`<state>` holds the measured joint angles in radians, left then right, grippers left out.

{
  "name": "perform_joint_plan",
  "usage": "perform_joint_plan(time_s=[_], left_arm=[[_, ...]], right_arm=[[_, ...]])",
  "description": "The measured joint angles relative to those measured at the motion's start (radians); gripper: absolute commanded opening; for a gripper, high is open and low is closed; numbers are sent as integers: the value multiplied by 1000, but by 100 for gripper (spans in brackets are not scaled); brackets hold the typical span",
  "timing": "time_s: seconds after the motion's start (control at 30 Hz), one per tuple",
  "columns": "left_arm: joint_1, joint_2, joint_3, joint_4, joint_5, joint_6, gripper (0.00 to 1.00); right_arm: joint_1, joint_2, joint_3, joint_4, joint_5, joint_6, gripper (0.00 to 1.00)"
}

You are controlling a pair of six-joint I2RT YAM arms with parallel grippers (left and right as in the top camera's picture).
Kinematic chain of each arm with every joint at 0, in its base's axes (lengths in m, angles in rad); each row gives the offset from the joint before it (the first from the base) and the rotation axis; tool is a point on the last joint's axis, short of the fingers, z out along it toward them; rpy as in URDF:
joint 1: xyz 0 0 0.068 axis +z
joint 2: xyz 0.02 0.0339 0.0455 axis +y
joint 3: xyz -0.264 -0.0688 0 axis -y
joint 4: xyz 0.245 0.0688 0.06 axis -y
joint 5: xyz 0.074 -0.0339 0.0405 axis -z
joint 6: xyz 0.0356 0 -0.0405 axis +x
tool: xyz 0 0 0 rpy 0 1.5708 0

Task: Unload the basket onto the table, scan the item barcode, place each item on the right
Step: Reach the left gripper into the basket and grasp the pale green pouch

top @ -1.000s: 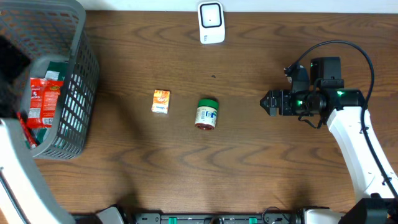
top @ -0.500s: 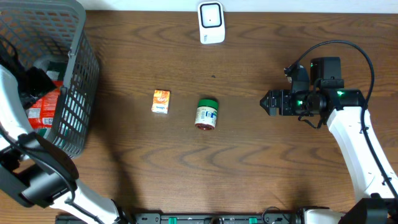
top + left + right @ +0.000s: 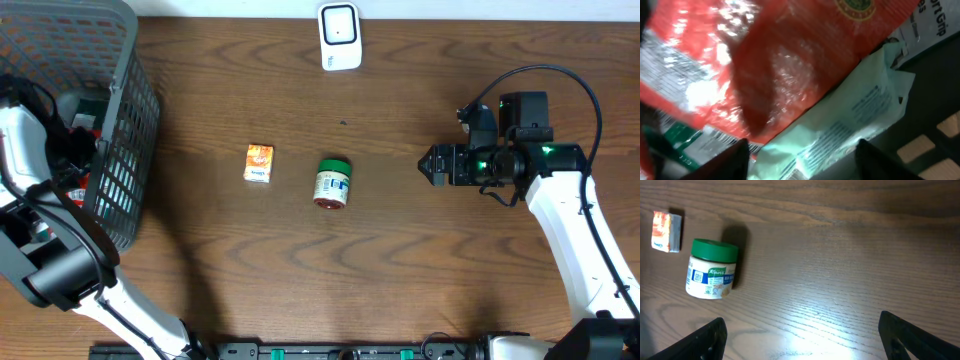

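**Left gripper**: positioned inside the basket. Both fingers show as dark shapes at the lower edge of the wrist view, set apart. Packets fill the gap between them. Whether the jaws press on the packets or merely flank them cannot be told.

- Between the jaws: a pale green packet, lying at a slant, printed face up.
- Just beyond the jaws: the red packet, glossy and creased, overlapping the pale green packet. A strip of fine black print runs along its lower edge, just beside the left-hand finger. A barcode can be made out.

**Right gripper**: jaws wide, nothing between them. It hangs over bare table.

- Ahead of the jaws, well apart: a jar with a green lid, lying on its side, label up.
- Beyond the jar: a small orange box, near the jar but not touching it.
- To one side of the jaws, at the far table edge: the white scanner, well apart from both grippers, the jar and the box.
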<state>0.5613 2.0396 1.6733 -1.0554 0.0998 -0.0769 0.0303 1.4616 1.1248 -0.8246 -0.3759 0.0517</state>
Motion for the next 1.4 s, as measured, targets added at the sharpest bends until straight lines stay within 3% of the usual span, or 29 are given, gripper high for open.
perform_joint_plan(time_s=[0.37, 0.43, 0.6, 0.63, 0.83, 0.9, 1.27, 1.4], left_arm=[[-56, 1, -97, 50, -1, 3, 68], [-57, 1, -97, 51, -1, 3, 73], [-59, 1, -117, 88, 0, 3, 74], [-59, 0, -121, 95, 0, 3, 72], [-61, -10, -154, 144, 19, 6, 35], [-59, -11, -154, 145, 41, 15, 7], [-33, -55, -149, 150, 135, 4, 7], [13, -259, -146, 230, 159, -38, 7]], right_arm=[[0, 0, 0, 0, 0, 0, 93], [0, 0, 0, 0, 0, 0, 93], [0, 0, 0, 0, 0, 0, 93], [0, 0, 0, 0, 0, 0, 93], [0, 0, 0, 0, 0, 0, 93], [0, 0, 0, 0, 0, 0, 93], [0, 0, 0, -1, 0, 0, 93], [0, 0, 0, 0, 0, 0, 93]])
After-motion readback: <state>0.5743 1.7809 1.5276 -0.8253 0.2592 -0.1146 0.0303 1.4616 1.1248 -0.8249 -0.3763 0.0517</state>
